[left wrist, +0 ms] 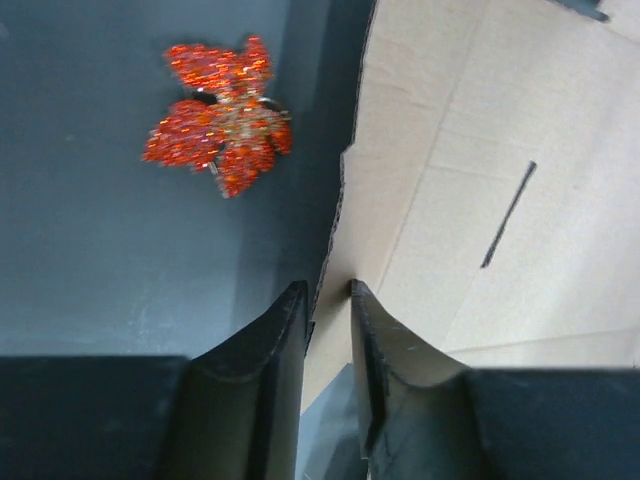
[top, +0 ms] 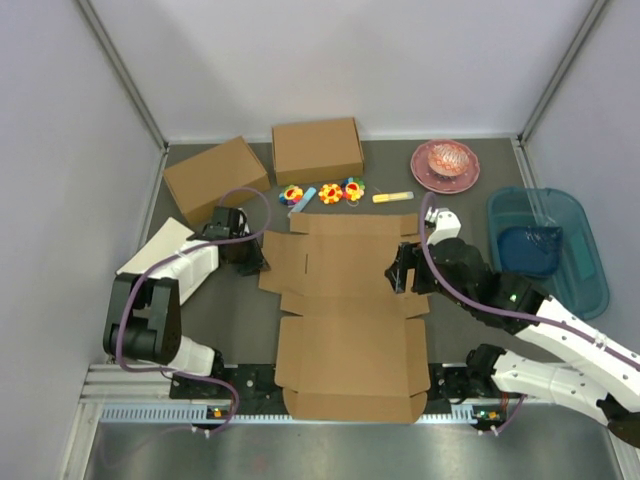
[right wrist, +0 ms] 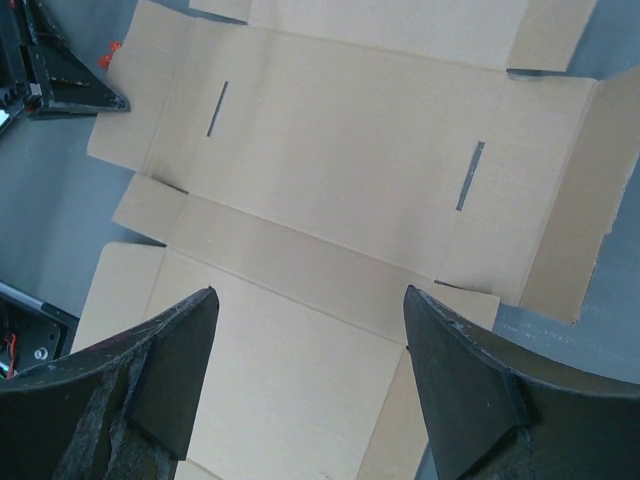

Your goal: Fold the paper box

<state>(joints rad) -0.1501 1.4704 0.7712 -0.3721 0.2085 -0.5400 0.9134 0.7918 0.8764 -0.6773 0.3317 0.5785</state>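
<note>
The paper box (top: 345,350) is laid flat as an unfolded sheet in the centre of the top view. Its long axis runs from the bottom edge of the frame up toward the middle. The nearest panel is left untouched, and the farther panel is flanked by both arms.

At the left side of that panel the left gripper (top: 247,252) is placed astride the edge of the side flap. In the left wrist view the cardboard edge is seen passing between the two fingers (left wrist: 285,340), which are set narrowly around it. The flap is not yet pinched.

At the right side the right gripper (top: 402,270) is held over the sheet with its jaws spread wide and nothing between them.

The left arm is therefore judged nearer to a hold. The flap would need to be swung up and inward, toward the right of the frame, about a crease lying along the sheet's long axis.

Farther off, near the top of the frame, a closed box (top: 317,150) is seen apart from the sheet.
</note>
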